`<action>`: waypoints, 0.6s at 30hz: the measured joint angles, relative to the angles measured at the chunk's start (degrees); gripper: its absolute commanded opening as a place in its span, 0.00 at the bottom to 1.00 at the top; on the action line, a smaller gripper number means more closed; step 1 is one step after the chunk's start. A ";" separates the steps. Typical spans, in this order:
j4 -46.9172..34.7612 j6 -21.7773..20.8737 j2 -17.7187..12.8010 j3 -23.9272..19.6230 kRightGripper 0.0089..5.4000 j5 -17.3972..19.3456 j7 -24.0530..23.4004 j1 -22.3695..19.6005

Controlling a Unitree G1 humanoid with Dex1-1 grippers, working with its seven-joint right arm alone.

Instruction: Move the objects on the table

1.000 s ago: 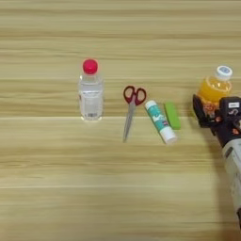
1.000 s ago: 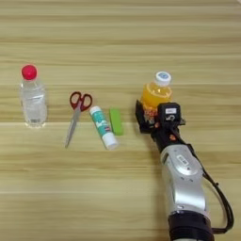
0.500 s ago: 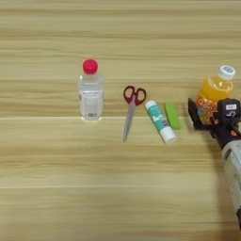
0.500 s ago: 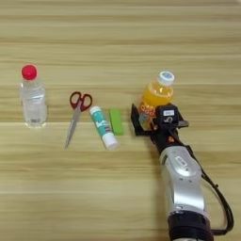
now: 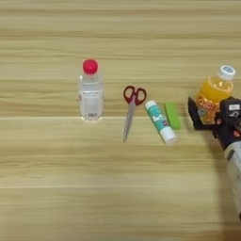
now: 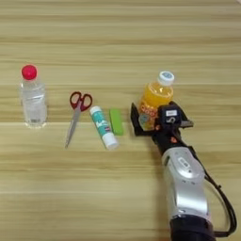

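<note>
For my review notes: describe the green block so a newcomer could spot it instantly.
On the wooden table, a row of items runs from the clear bottle on the left to the orange drink bottle. The green block lies flat between the glue stick and the orange bottle, the only plain green piece.
</note>
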 measured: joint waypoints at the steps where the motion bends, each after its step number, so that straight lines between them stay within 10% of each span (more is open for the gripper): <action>1: -0.98 0.33 0.02 0.00 1.00 0.14 0.03 0.53; 18: -19.34 8.79 0.71 -1.49 1.00 3.89 0.07 13.46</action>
